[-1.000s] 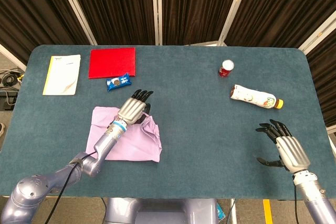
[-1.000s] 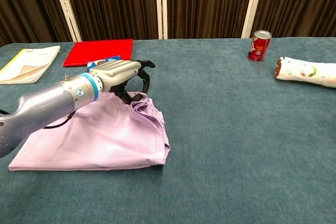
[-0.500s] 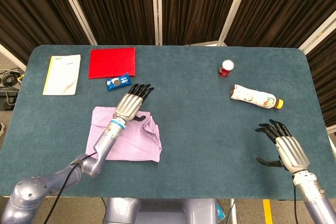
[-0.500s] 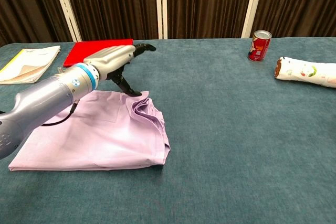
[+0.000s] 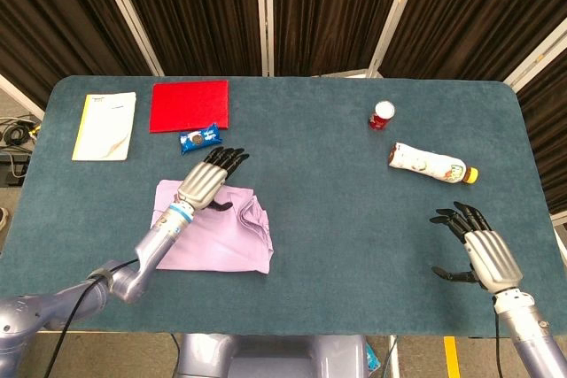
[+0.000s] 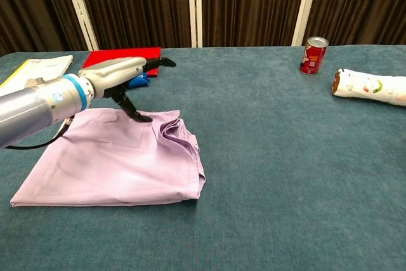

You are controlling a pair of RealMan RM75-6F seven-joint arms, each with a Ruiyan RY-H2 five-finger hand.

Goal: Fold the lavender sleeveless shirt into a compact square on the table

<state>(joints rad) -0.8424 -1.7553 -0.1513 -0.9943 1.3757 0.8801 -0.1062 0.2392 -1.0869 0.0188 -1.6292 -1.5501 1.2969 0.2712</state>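
The lavender shirt [image 5: 229, 235] [image 6: 120, 160] lies folded into a rough rectangle on the table's front left, with bunched folds along its right edge. My left hand [image 5: 204, 181] [image 6: 120, 75] hovers over the shirt's far edge, fingers stretched out and apart, thumb pointing down towards the cloth, holding nothing. My right hand [image 5: 478, 250] rests open above the table at the front right, far from the shirt; only the head view shows it.
A red folder [image 5: 190, 105], a cream booklet [image 5: 105, 125] and a blue snack packet [image 5: 198, 138] lie at the back left. A red can [image 5: 382, 116] [image 6: 314, 54] and a lying bottle [image 5: 431, 164] [image 6: 370, 86] sit at the back right.
My left hand has lifted off the shirt's bunched corner and drawn back to the left, its fingers straightening. The shirt stays folded. The right hand has not moved.
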